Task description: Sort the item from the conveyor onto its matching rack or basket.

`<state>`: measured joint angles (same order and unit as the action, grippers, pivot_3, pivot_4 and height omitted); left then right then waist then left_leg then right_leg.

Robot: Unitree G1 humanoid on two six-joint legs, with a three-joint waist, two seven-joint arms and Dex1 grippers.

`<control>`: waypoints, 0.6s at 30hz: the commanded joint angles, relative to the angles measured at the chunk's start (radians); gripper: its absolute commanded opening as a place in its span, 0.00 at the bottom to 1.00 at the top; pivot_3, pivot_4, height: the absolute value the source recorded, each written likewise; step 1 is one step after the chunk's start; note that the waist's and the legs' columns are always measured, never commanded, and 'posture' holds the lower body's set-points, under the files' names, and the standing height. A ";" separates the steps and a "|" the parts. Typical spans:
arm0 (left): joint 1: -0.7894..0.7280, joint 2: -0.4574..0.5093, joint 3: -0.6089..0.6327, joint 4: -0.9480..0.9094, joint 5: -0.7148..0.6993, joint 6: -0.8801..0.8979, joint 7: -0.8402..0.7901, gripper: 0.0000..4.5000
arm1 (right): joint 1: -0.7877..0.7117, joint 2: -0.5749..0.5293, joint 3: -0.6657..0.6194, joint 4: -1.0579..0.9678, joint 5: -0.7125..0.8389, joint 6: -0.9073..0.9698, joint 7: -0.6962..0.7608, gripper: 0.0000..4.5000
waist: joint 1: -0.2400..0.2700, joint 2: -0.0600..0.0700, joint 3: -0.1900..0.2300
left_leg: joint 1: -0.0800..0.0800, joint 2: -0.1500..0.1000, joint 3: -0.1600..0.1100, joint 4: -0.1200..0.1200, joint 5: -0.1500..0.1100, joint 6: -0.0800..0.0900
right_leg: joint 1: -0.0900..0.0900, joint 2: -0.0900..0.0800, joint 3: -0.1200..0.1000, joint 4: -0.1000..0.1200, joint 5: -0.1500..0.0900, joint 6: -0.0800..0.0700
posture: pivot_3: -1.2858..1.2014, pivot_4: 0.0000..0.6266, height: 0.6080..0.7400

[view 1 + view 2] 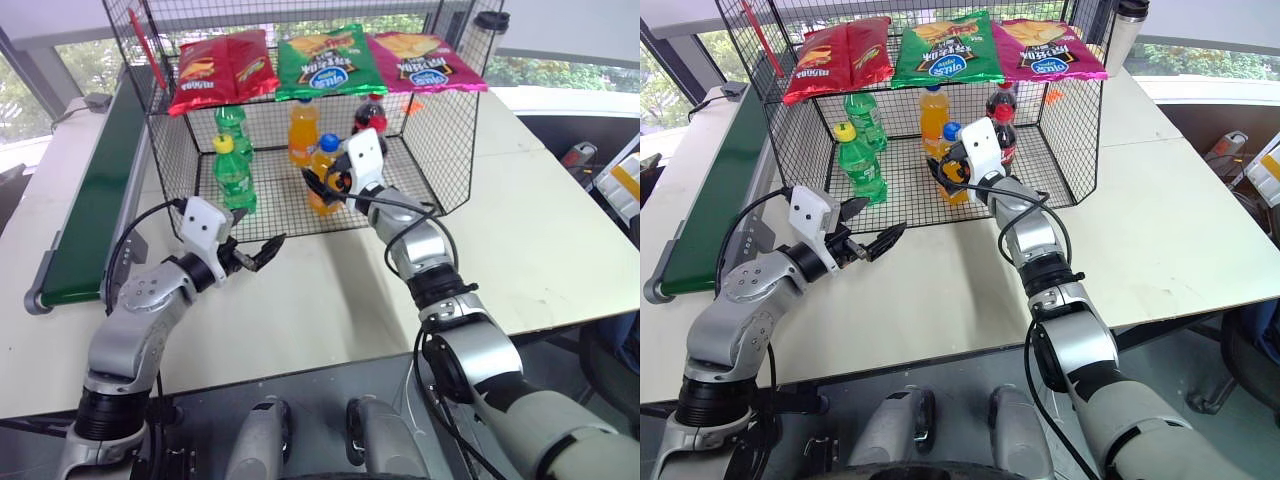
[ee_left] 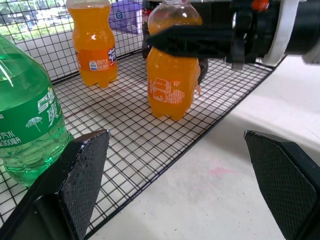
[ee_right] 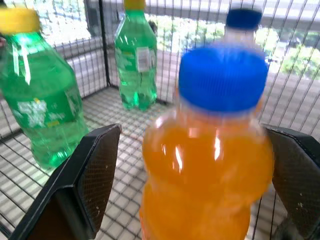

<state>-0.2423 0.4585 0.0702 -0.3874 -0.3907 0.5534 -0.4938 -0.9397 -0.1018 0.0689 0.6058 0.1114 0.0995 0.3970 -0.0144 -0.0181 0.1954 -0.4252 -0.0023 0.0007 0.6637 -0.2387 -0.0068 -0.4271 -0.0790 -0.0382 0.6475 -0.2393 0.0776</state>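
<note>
The item, a small orange soda bottle with a blue cap (image 1: 327,150), stands upright on the mesh floor of the black wire basket (image 1: 440,150), near its open front edge. My right gripper (image 1: 322,188) reaches into the basket and is open. Its fingers (image 3: 95,170) flank the bottle's shoulder with a gap on each side. My left gripper (image 1: 268,252) hangs open and empty over the white table, in front of the basket and left of the bottle. The dark green conveyor (image 1: 95,200) runs along the table's left side with nothing on it.
In the basket stand two green soda bottles (image 1: 234,178), a blue-capped orange soda (image 1: 303,130) and two cola bottles (image 1: 368,115). Three chip bags (image 1: 325,62) lie on the mesh tier above. The white table (image 1: 540,240) stretches away to the right.
</note>
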 commanded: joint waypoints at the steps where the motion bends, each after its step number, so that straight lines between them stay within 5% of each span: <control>1: -0.010 -0.001 0.003 -0.011 0.009 -0.033 -0.001 1.00 | 0.034 -0.020 -0.005 -0.141 0.006 0.052 0.017 0.98 | 0.001 0.000 0.000 | 0.000 0.000 0.000 0.000 0.000 0.000 | 0.000 0.000 0.000 0.000 0.000 0.000 | 0.52 0.24 0.99; 11: -0.007 -0.020 -0.015 0.004 0.018 -0.050 0.001 1.00 | 0.223 -0.123 0.002 -0.496 0.014 0.269 0.053 0.98 | 0.002 0.000 0.000 | 0.000 0.000 0.000 0.000 0.000 0.000 | 0.000 0.000 0.000 0.000 0.000 0.000 | 0.52 0.24 0.99; 18: 0.057 -0.027 -0.019 -0.016 0.042 -0.073 0.016 1.00 | 0.431 -0.213 -0.010 -0.879 0.154 0.520 0.155 0.98 | 0.004 0.000 0.000 | 0.000 0.000 0.000 0.000 0.000 0.000 | 0.000 0.000 0.000 -0.001 0.000 0.000 | 0.52 0.24 0.99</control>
<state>-0.1886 0.4296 0.0501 -0.3645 -0.3604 0.5091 -0.4859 -0.5186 -0.3051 0.0721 -0.1670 0.2095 0.5724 0.5286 -0.0108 -0.0182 0.1954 -0.4253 -0.0024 0.0007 0.6634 -0.2387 -0.0067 -0.4269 -0.0795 -0.0381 0.6469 -0.2394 0.0776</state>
